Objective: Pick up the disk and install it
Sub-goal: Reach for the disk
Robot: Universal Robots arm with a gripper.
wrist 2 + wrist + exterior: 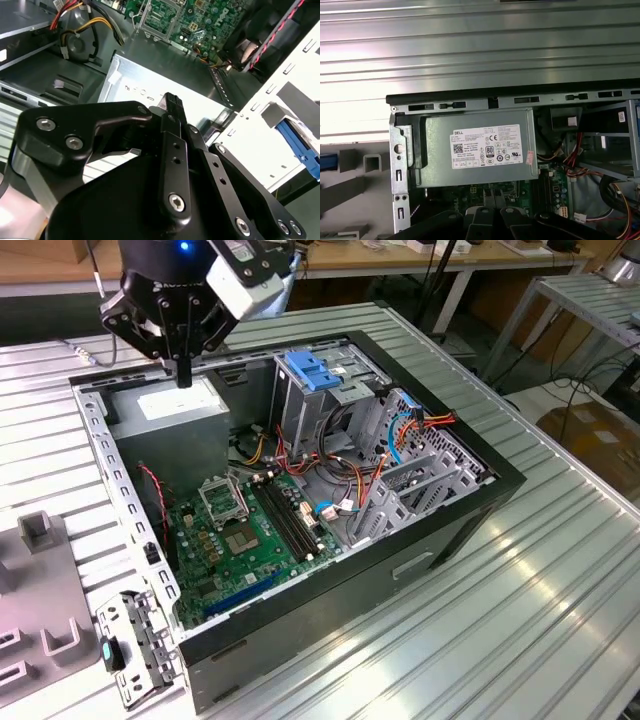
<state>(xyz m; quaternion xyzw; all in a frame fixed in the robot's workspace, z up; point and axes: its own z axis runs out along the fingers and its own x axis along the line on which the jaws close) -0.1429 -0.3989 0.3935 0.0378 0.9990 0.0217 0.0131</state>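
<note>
Hovering end effector above power supply edge.

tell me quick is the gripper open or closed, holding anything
gripper: closed, fingers together with nothing between them, over the grey power supply box

Power supply box: grey metal, white label with black print.
Motherboard beside the box: green, with black slots.
Latch plate near the box: blue.
Cables next to the box: red, yellow, orange.
Case wall: black.
Table: silver, ribbed stripes.
Gripper above the box: black.
</note>
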